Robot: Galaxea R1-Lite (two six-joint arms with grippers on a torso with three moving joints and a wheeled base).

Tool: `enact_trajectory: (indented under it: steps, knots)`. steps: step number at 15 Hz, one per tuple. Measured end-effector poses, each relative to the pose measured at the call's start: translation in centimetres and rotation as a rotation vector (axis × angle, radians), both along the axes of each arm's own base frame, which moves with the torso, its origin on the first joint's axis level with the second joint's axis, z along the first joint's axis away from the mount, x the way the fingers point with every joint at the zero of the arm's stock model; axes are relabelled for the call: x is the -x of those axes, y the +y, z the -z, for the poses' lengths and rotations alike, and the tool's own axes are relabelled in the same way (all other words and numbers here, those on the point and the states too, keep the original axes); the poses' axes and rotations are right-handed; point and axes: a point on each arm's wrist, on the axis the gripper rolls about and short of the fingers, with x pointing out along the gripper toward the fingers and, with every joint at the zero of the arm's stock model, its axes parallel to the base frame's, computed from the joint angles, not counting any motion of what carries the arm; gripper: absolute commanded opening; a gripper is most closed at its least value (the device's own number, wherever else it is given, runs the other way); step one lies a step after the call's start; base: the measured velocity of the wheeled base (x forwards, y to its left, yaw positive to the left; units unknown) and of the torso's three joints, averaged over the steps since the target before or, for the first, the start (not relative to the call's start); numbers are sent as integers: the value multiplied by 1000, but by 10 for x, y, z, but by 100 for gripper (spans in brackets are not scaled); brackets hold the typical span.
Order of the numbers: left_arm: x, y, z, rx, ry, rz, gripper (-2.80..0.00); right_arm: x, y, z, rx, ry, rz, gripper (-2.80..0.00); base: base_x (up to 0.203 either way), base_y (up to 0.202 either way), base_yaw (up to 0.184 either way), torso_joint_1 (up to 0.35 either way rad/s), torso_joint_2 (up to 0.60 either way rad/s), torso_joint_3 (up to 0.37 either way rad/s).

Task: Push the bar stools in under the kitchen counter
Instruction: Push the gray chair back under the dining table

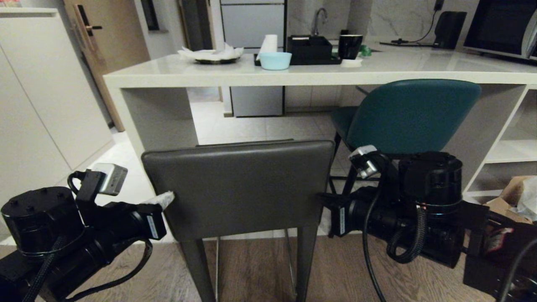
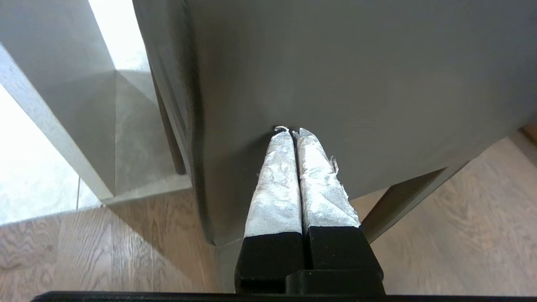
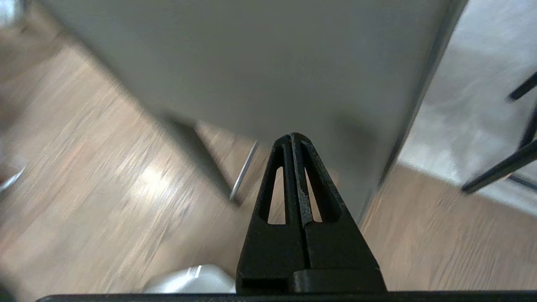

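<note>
Pressing closed fingertips against the back of the grey stool (image 1: 239, 188), both claws are placed for a shove and hold nothing. The left claw (image 1: 165, 200), fingers wrapped in crinkled silvery foil and squeezed together, touches the smooth leather backrest just ahead of it, near that backrest's left edge. The right claw (image 3: 292, 136), bare black plastic with cut-out triangular fingers also shut tight, sits at the backrest's right side; the wrist view puts its tip at or just short of the leather, and I cannot tell which.

Ahead of both claws, the grey stool is boxy, with a flat rectangular back and square legs, standing on wood-grain floor (image 1: 260, 272) well short of the counter (image 1: 293, 73). Judging by that gap, this stool is not yet pushed in and most of the work on it remains.

Beyond the right claw, the teal stool (image 1: 413, 115), with a rounded curved back and thin black legs, has its seat already under the counter's edge, so it looks nearly or fully done.

Farthest from the claws, the counter is a thick, pale speckled stone slab with a matching side panel (image 1: 161, 121), carrying a light blue bowl (image 1: 275, 61) and a black tray (image 1: 310, 50).
</note>
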Motion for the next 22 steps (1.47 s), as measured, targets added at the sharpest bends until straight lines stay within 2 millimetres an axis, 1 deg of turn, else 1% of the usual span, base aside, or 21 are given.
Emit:
enact_trajectory:
  steps: [2,5,11,22]
  knots:
    - [-5,-2,4,-5,17,0,-280,-8,9,6,5,-7,20,-280,0,0,0,0,0,0]
    - [-7,-3,8,-12,32,1,-280,-14,14,15,14,1,27,-280,23,0,0,-1,2,1]
    - [-8,-3,10,-15,42,-1,-280,-18,17,22,26,10,36,-280,186,0,2,2,0,2]
    - [-7,-3,11,-16,44,0,-280,-18,17,25,31,15,38,-280,189,0,1,2,3,2]
